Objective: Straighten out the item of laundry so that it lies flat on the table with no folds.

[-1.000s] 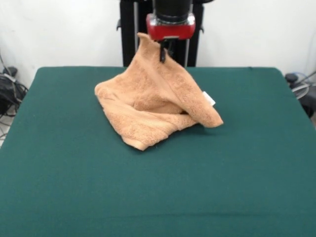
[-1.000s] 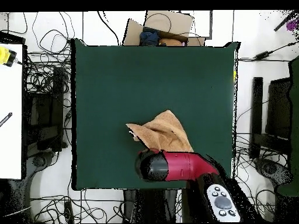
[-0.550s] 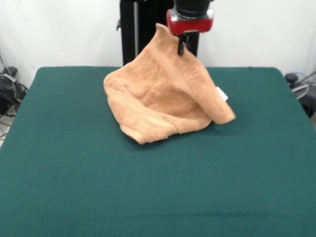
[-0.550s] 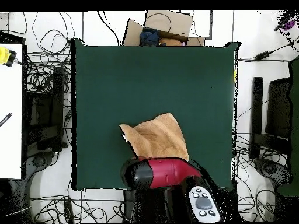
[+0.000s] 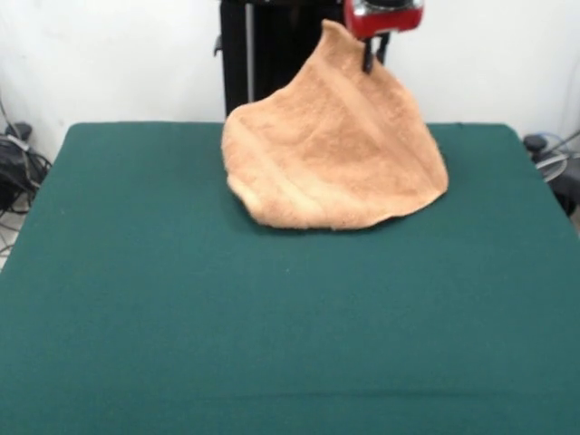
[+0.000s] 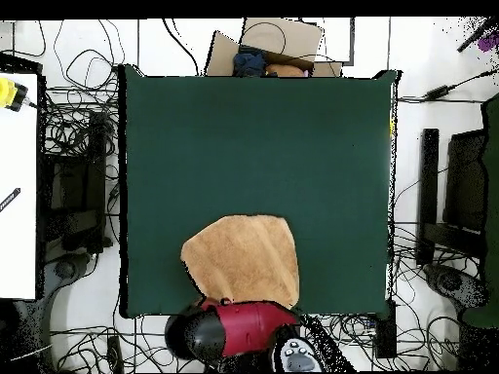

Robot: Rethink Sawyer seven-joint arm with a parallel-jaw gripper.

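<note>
Evenly and brightly lit from above; soft, faint shadow under the towel (image 5: 335, 154); no glare; slightly soft focus.

You've got one towel (image 5: 335, 154) here, just a single orange-tan terry piece with nothing else like it around, and it's sitting on one green table (image 5: 272, 317). There's one red and black arm (image 6: 239, 329) in your shot with one gripper (image 5: 370, 62) on the end of it, so that's one of each on the robot side. Off past the table's edge in your overhead view you can count one cardboard box (image 6: 278, 41), one white side surface (image 6: 18, 185) and one yellow thing (image 6: 8, 93) sitting on it
</note>
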